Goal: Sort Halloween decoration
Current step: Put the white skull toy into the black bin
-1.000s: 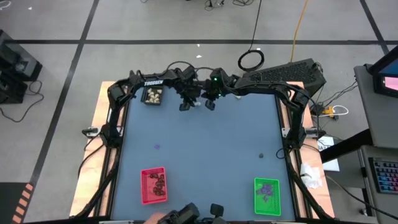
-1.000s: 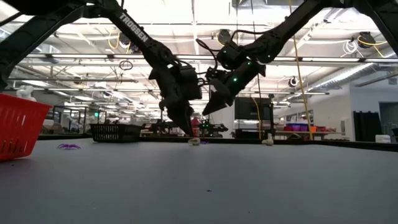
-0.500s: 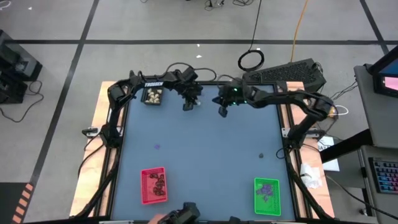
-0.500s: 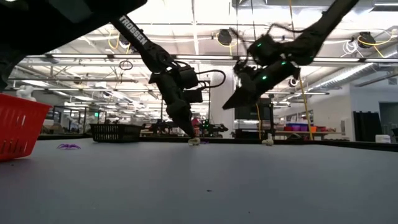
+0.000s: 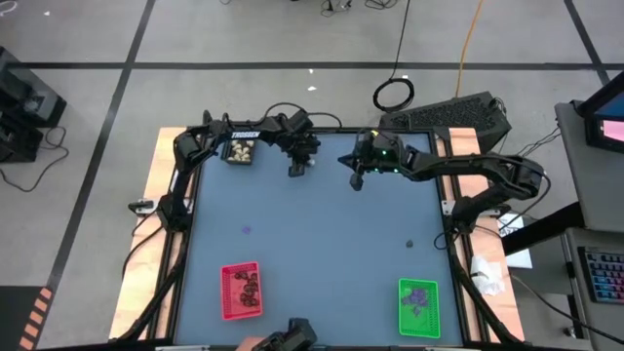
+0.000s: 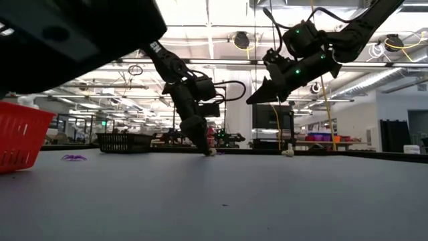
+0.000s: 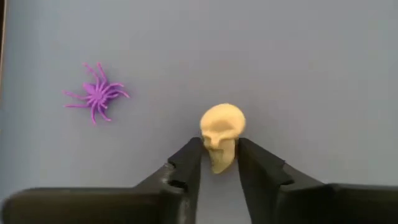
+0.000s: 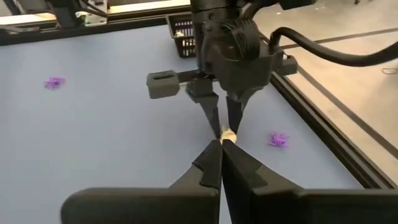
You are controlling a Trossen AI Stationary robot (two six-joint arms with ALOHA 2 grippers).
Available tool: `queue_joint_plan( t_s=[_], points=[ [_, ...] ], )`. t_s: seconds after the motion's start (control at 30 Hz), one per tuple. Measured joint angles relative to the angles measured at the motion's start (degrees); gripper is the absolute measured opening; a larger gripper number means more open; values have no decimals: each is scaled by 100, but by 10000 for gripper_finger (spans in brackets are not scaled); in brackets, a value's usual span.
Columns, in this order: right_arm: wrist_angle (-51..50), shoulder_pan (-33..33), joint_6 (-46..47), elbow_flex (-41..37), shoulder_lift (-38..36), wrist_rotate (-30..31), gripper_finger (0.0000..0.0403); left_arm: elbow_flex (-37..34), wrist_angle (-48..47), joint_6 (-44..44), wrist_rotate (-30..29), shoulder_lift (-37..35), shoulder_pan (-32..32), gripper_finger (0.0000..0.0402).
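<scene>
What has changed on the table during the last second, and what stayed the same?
The right gripper, shut and empty, has moved away from the left gripper toward the right side. The left gripper has stayed low near the table's far edge, and its fingers have narrowed around the cream skull. The purple spider beside it, the red tray, green tray and black tray did not move.

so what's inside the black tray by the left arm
In the high view the black tray holds several cream-white lumps, bunched together. No black or purple pieces show in it. The left arm crosses one edge, so that strip and the tray floor beneath the lumps are hidden.
</scene>
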Motion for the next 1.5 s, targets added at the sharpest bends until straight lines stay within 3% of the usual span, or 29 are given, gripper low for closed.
queue_joint_plan(
  t_s=[0.23, 0.43, 0.7, 1.03, 1.17, 1.3, 1.5],
  points=[
    [-17, 81, -13, -2, 0, 267, 0, 0, 43, -8, -68, 0, 0, 14],
    [-19, 83, -39, -2, 2, 269, 0, -2, -4, -104, -153, -102, -21, 8],
    [-87, 83, -124, -2, 3, 269, 0, -2, -441, -444, -469, -852, -31, 2],
    [-131, 132, -216, -2, 7, 249, 0, -33, -2338, -1042, -1382, -2108, 147, 1],
    [-131, 177, -304, -2, 7, 249, 0, -375, -3004, -1463, -1898, -2512, 392, 1],
    [-129, 182, -321, -2, 7, 232, 0, -1011, -3218, -1902, -2035, -2883, 850, 1],
    [-124, 181, -321, -2, 7, 232, 0, -1839, -2660, -2252, -2039, -2946, 1587, 0]
  ],
)
